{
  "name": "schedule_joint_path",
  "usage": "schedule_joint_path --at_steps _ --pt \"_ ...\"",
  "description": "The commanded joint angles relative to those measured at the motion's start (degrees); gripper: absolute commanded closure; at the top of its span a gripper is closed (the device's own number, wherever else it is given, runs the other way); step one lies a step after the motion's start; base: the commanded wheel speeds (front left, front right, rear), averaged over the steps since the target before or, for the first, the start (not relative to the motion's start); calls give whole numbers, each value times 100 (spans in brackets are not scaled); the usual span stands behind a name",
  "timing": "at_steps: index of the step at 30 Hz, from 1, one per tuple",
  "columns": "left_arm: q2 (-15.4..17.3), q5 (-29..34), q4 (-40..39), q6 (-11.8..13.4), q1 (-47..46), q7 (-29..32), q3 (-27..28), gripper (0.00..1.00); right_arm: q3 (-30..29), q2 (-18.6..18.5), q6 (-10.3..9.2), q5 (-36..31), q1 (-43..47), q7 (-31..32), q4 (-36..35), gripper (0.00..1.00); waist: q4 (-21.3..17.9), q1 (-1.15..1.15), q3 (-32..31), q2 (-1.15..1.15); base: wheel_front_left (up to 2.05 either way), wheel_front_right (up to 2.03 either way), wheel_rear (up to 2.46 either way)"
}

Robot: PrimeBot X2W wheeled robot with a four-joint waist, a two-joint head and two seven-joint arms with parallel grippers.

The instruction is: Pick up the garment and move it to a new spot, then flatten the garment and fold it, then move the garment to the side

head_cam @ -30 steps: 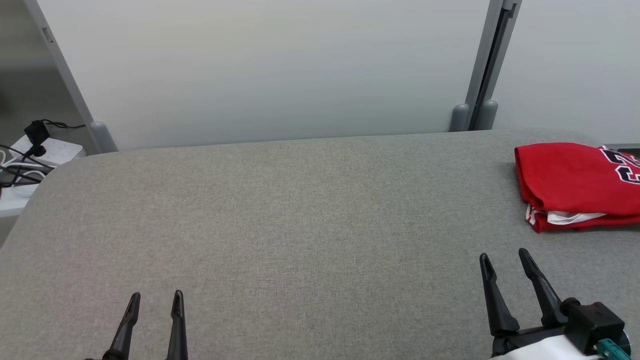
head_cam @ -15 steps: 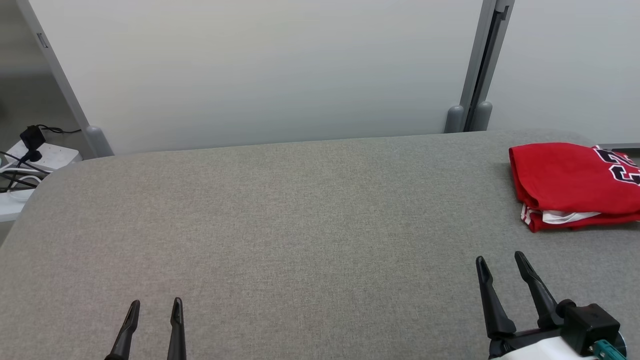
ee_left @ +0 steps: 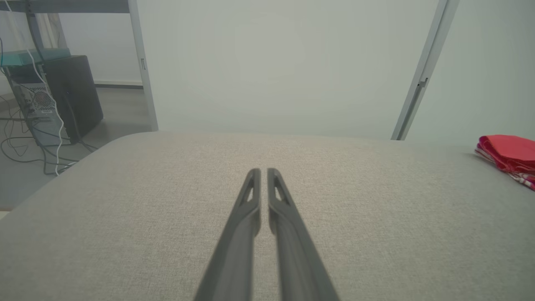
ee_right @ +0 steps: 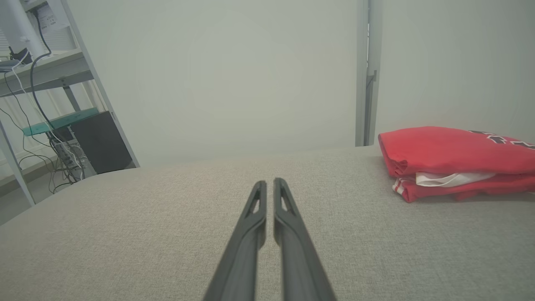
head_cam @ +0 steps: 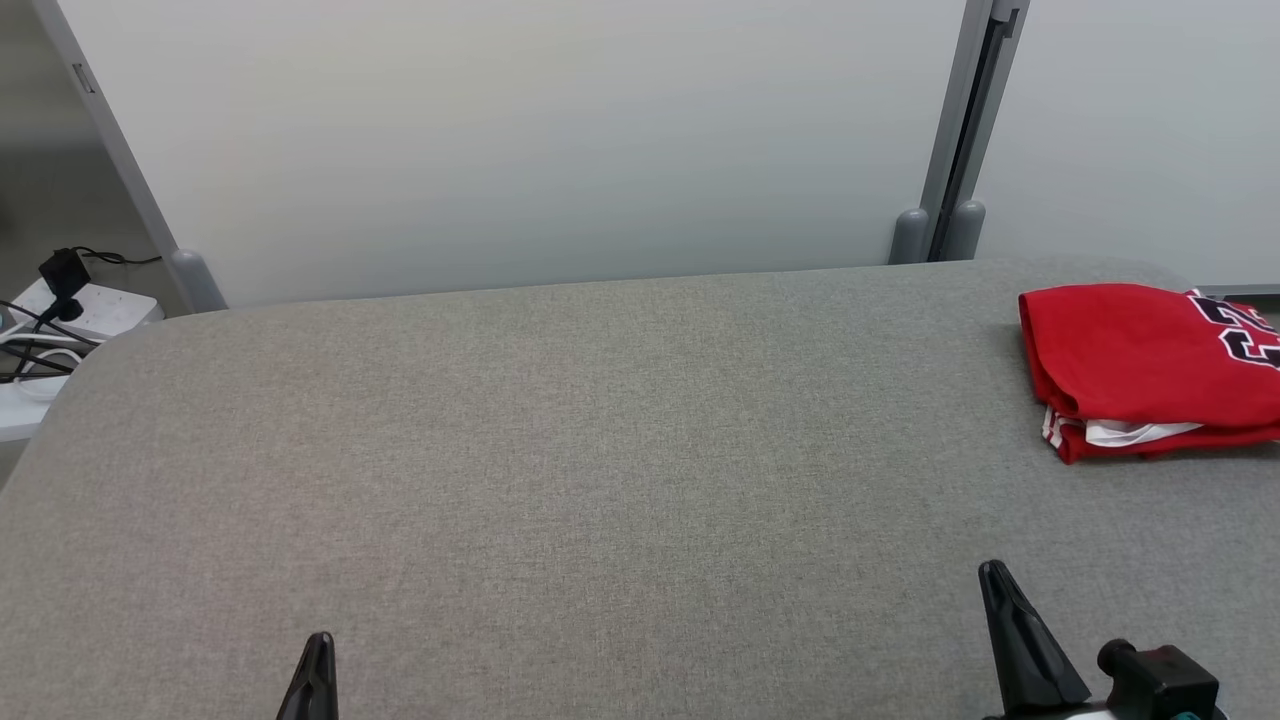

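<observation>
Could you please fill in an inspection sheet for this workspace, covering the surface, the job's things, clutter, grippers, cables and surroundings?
surface: grey fabric tabletop, flat, with rounded corners.
job's things: red garment, folded, lying on the tabletop at the far right; the head view's edge cuts part of it off.
clutter: nothing seen.
grippers: left gripper and right gripper both shut, holding nothing, low over bare fabric near the front, apart from the garment.
cables: power strip beyond the table's left corner with dark cables plugged in; loose cables beside a computer tower.
surroundings: pale partition wall behind the table, with a grey post.
</observation>
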Motion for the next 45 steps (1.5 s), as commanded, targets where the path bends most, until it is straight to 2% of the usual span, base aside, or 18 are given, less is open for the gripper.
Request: schedule_joint_path --at_steps 1,6,11,45 --pt "22 -113 -55 -11 -66 43 33 100 -6 -13 0 120 -72 17 -86 100 1 0 4 0 0 0 0" --pt "24 -446 -17 -39 -145 135 55 100 -37 -38 0 466 -108 85 -72 100 12 13 12 0 0 0 0" --pt "27 -779 19 -68 -219 210 65 100 -64 -59 0 808 -156 152 -42 100 21 1 42 0 0 0 0" --pt "44 -2946 284 -255 -747 759 190 100 -302 -150 0 2988 -433 631 105 100 76 0 169 0 0 0 0"
